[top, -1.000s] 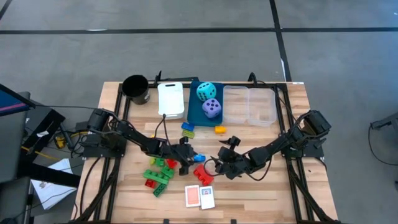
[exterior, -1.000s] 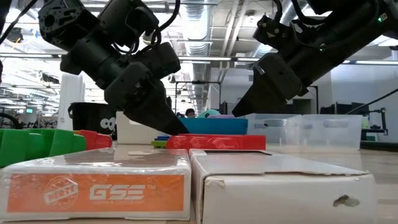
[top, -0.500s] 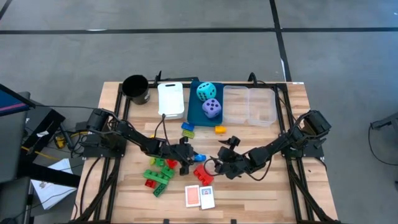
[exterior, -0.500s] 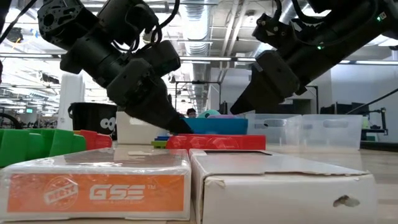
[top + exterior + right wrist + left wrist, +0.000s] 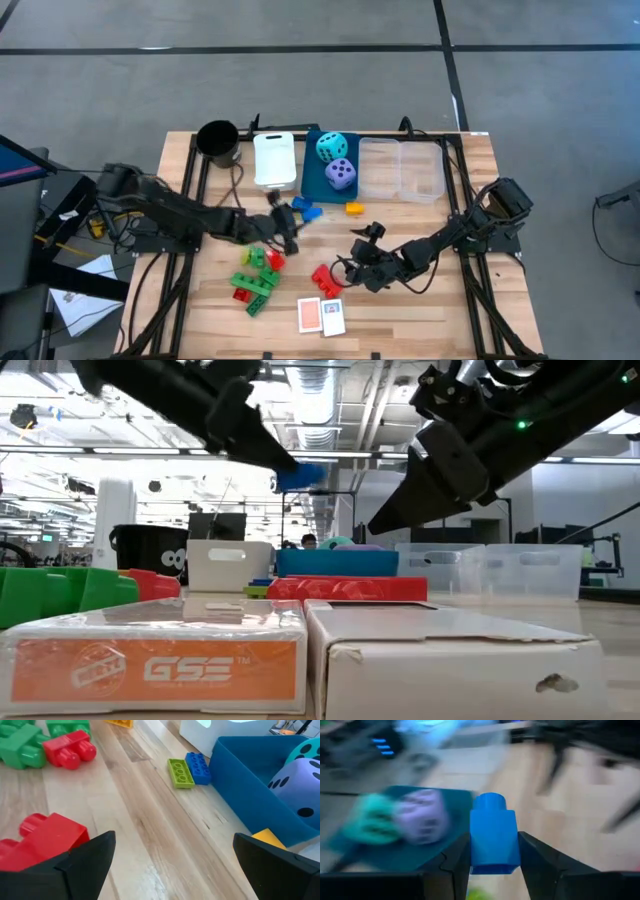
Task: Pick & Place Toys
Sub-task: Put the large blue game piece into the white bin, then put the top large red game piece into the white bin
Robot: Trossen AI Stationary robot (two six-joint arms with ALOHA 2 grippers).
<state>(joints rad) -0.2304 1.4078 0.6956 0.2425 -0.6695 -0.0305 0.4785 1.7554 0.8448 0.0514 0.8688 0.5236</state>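
Start with the wooden table (image 5: 200, 310), which carries everything you work with. Along its far edge stand a black cup (image 5: 218, 142), a white bin (image 5: 274, 160), a blue bin (image 5: 312, 178) and a pair of clear bins (image 5: 402, 168).

The blue bin holds the two largest toys: a cyan die (image 5: 331, 147) and, touching it, a purple die (image 5: 341, 174).

You see the left arm reaching in from the table's left side. Its left gripper (image 5: 290, 215) sits just in front of the white bin, with its fingers (image 5: 454, 865) clamped on a blue brick (image 5: 493, 836). In the low view that brick (image 5: 299, 476) is held well above the table surface.

Your right arm reaches in from the right side. The right gripper (image 5: 345, 268) hangs with its fingers (image 5: 85, 857) spread wide apart and holds nothing. A red brick (image 5: 324, 277) lies on the wood just beside it, by the left finger in the wrist view.

Two small card boxes lie side by side at the near edge: an orange box (image 5: 309, 315) and a white box (image 5: 332, 317), touching each other.

Left of the card boxes you find a cluster of green bricks (image 5: 258, 285) with a second red brick (image 5: 243, 295) among them.

An orange brick (image 5: 354, 208) lies in front of the blue bin. In the right wrist view, a flat green brick (image 5: 181, 773) and a flat blue brick (image 5: 199, 768) lie touching, beside the blue bin's wall.
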